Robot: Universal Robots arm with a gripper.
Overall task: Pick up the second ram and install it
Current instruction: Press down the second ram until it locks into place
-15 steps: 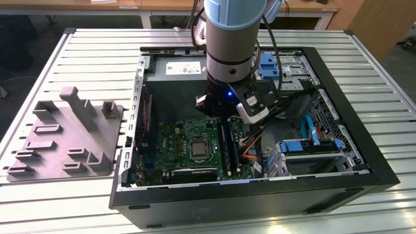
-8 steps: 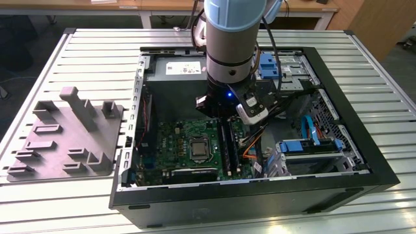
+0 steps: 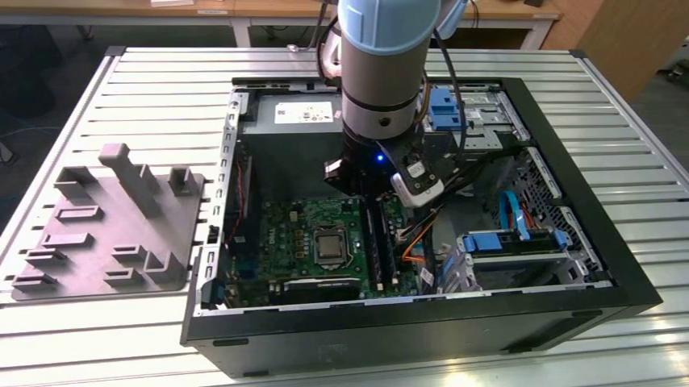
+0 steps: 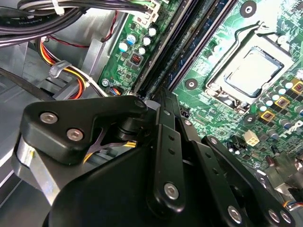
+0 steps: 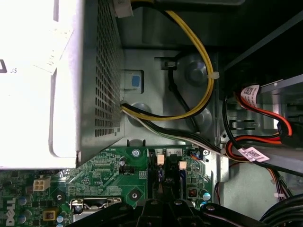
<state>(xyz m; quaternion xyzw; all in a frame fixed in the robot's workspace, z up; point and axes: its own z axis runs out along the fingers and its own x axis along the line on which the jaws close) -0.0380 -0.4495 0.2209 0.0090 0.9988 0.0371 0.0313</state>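
Grey fixture plate (image 3: pixel 108 222) on the exterior view's left, open PC case (image 3: pixel 560 314) right of it. Gripper (image 4: pixel 163 97) down over the motherboard (image 3: pixel 312 242) RAM slots (image 3: pixel 375 242), fingers together; second ram (image 4: pixel 201 45) seems seated there.

The pale-blue and grey cylindrical robot arm (image 3: pixel 379 64) carries black cables, a blue light, and a black bolted-linkage gripper (image 4: pixel 163 101) with silver screws.
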